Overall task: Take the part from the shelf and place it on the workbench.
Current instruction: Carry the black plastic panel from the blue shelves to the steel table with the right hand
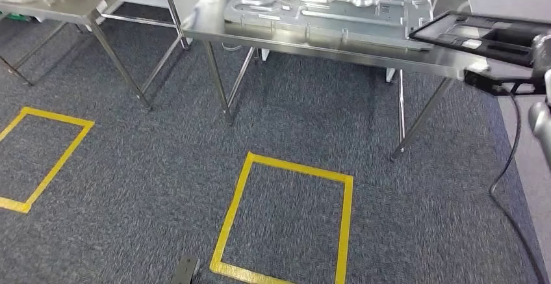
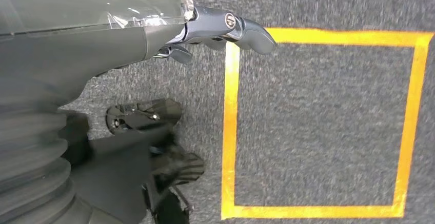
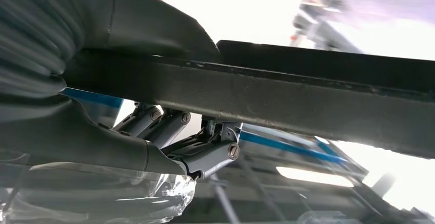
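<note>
Two steel tables stand across the top of my head view: the workbench [image 1: 325, 43] at upper centre and a second table [image 1: 78, 4] at upper left, both on grey carpet [image 1: 162, 167]. On the workbench lies a silver embossed metal panel [image 1: 325, 8], flat and covering most of its top. At the right edge of the frame I see the part [image 1: 484, 37], a flat black frame-like tray, raised level beside the workbench's right end and overlapping its corner in the picture; whether it touches the top I cannot tell. My right arm [image 1: 540, 118] rises along the right edge below the part, with a black cable [image 1: 513, 147] hanging from it to the floor.

My right wrist view shows the right hand [image 3: 169, 126] gripping the part [image 3: 308, 98]: the thumb lies on one face of its dark edge bar and the fingers [image 3: 215, 149] press the opposite face.

Two yellow tape squares mark the carpet, one at lower centre [image 1: 286, 222] and one at left [image 1: 39, 157]. In my left wrist view the left hand [image 2: 205, 32] hangs over the carpet, holding nothing, its fingers [image 2: 246, 29] loosely apart beside a yellow square [image 2: 228, 131].
</note>
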